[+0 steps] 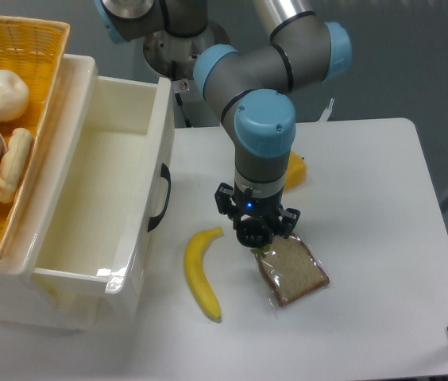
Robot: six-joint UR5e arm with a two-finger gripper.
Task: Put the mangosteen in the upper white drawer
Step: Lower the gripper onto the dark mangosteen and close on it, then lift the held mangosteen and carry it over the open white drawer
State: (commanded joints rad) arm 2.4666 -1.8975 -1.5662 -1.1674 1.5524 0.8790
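Note:
The mangosteen (254, 235) shows as a small dark round shape with a bit of green calyx at its lower edge. It sits between the fingers of my gripper (256, 236), which points straight down and looks closed around it, well above the table. The fingertips themselves are mostly hidden. The upper white drawer (121, 182) stands pulled open at the left. Its inside holds nothing, and its black curved handle (160, 197) faces the gripper, about a hand's width to the gripper's left.
A banana (200, 274) lies between the drawer and the gripper. A bagged slice of bread (293, 272) lies just right of and below the gripper. A yellow pepper (295, 170) is partly hidden behind the arm. A yellow wicker basket (25, 48) with food sits on top at the far left.

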